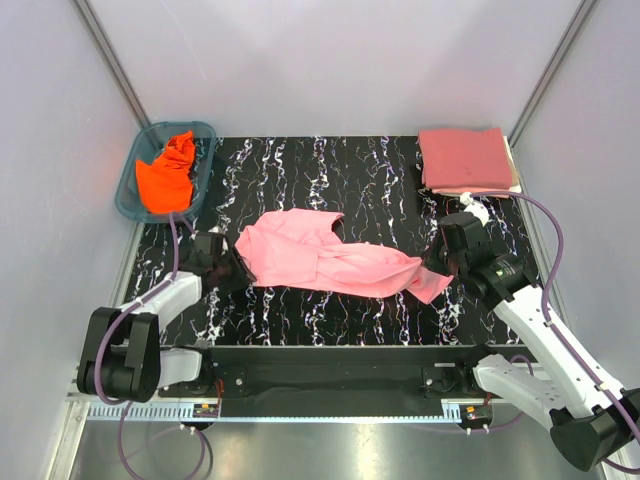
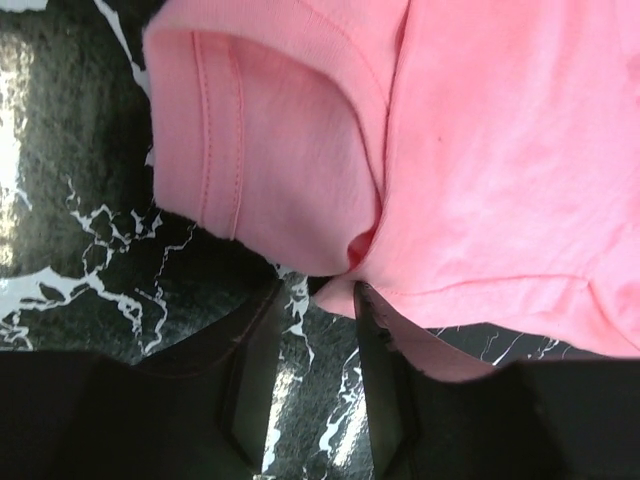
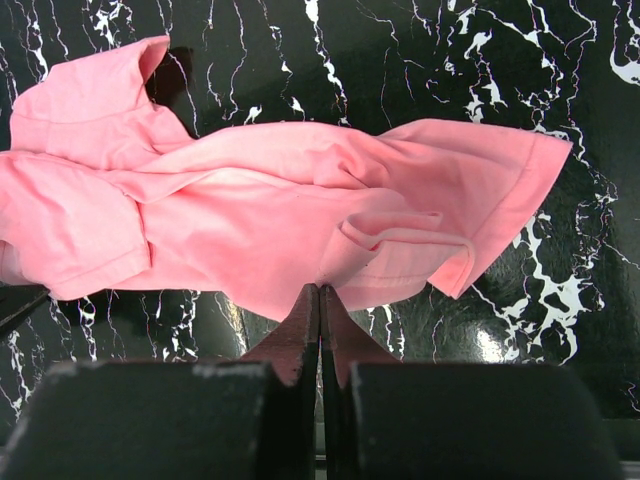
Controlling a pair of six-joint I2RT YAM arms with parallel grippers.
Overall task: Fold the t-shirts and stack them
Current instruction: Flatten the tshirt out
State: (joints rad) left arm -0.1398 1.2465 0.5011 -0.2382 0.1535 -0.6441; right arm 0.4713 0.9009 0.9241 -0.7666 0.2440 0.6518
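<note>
pink shirt [image 1: 320,258]: bunched mid-bench [image 1: 380,180], needs spreading before folding
left gripper [image 2: 318,300]: jaws apart at shirt's left edge, probably to pinch it
right gripper [image 3: 320,295]: clenched at shirt's right edge; cloth grip unclear
red shirt [image 1: 465,158]: folded, far right corner, stack top

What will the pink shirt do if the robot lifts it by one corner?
It would probably flop: the pink shirt lies crumpled and twisted on the table, so it looks soft. It would likely dangle and unfold rather than hold its shape. Pushing it would probably just bunch its thin folds up.
</note>
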